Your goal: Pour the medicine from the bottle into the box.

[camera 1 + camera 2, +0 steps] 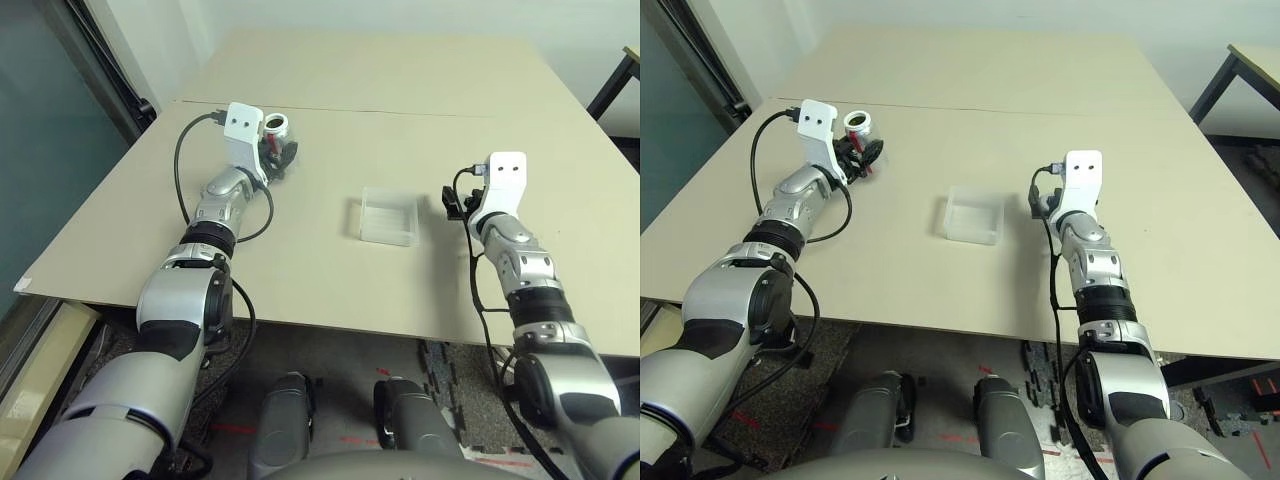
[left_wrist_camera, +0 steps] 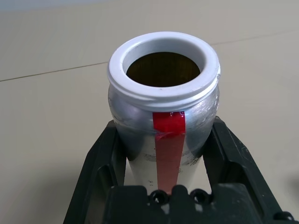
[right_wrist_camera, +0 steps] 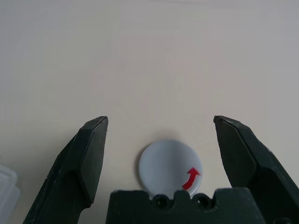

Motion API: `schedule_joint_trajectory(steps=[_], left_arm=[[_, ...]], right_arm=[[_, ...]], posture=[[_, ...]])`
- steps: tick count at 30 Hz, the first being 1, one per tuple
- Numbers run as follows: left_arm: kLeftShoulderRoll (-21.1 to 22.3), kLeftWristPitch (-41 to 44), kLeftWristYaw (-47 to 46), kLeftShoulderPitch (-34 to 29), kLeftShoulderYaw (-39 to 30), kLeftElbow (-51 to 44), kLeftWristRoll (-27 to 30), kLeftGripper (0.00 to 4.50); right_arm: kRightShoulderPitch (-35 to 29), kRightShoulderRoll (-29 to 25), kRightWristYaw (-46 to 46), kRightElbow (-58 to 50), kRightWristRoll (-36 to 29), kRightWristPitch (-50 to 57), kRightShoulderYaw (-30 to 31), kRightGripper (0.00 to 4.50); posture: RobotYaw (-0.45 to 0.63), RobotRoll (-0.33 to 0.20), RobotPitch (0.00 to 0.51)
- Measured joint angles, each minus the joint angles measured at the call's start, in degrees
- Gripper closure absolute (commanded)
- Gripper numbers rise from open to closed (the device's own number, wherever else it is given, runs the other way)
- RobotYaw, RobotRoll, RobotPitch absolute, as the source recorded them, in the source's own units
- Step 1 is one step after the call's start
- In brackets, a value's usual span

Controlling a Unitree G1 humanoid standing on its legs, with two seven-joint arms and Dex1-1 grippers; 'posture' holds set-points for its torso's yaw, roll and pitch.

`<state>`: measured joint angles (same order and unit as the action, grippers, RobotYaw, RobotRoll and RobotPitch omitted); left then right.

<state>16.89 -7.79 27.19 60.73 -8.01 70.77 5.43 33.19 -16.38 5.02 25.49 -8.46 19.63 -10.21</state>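
At the left, my left jaws (image 2: 163, 154) grip the silver bottle (image 2: 163, 121), its long axis near upright, open mouth up. The left wrist view reveals its red stripe facing the wrist. The clear box (image 1: 388, 217) sits right of it, nearer; my right jaws (image 3: 161, 126) stand wide, empty, above the grey cap (image 3: 170, 167), whose red arrow the right wrist view shows.

Beige counter (image 1: 320, 290), thin seam across it. Dark-legged side table (image 1: 1262, 62) past it, picture right. Pale wall (image 1: 1040, 20) behind. Grey floor (image 1: 940, 352) below, red tape strips.
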Motion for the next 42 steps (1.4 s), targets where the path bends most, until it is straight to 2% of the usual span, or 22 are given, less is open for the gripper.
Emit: schedule_joint_trajectory(steps=[3, 10, 12, 14, 17, 20, 27, 33, 37, 42], left_arm=[[0.8, 0.0, 0.4, 1.2, 0.2, 0.4, -0.9, 2.02], [3.1, 0.0, 2.0, 5.8, 3.8, 2.5, -5.8, 2.02], [3.2, -0.2, 2.7, 7.5, 6.0, 3.2, -8.3, 2.02], [3.3, -0.6, 2.9, 8.8, 7.4, 3.9, -10.3, 2.02], [3.3, -2.4, 3.0, 10.6, 11.0, 4.3, -14.1, 2.02], [2.7, -5.5, 2.1, 13.3, 18.3, 4.6, -21.6, 2.02], [-0.7, -13.4, -4.3, 21.4, 34.5, 4.9, -38.5, 2.02], [-2.7, -18.7, -16.5, 22.9, 51.7, 5.7, -55.9, 2.02], [-3.5, -20.0, -23.7, 22.9, 59.9, 6.4, -64.3, 2.02], [-5.4, -20.1, -30.7, 22.8, 67.0, 6.6, -71.4, 2.02]], right_arm=[[-1.5, -2.0, 1.7, -4.9, -1.3, 2.9, -0.9, 0.00], [-9.6, -13.1, 16.8, -21.0, -8.4, 14.1, -1.6, 0.00], [-13.1, -18.7, 23.8, -26.8, -11.0, 18.6, -0.2, 0.00], [-14.3, -21.4, 27.6, -30.2, -12.5, 21.0, 0.6, 0.00], [-14.9, -23.0, 30.9, -33.2, -13.6, 22.4, 1.1, 0.00], [-15.1, -25.6, 34.1, -34.3, -13.5, 22.3, 2.8, 0.00], [-13.0, -25.7, 36.2, -35.0, -13.4, 22.4, 5.0, 0.00], [-11.4, -24.7, 36.0, -35.6, -13.1, 22.4, 6.4, 0.00], [-11.4, -23.0, 35.6, -35.7, -12.8, 22.3, 7.6, 0.00], [-11.4, -20.6, 34.3, -37.0, -12.8, 22.3, 8.5, 0.00]], posture=[[-0.04, 0.000, 0.087], [-0.08, 0.000, 0.087], [-0.09, 0.000, 0.087], [-0.10, 0.000, 0.087], [-0.12, 0.000, 0.083], [-0.13, 0.000, 0.079], [-0.15, 0.000, 0.065], [-0.17, 0.000, 0.063], [-0.18, 0.000, 0.063], [-0.19, 0.000, 0.067]])
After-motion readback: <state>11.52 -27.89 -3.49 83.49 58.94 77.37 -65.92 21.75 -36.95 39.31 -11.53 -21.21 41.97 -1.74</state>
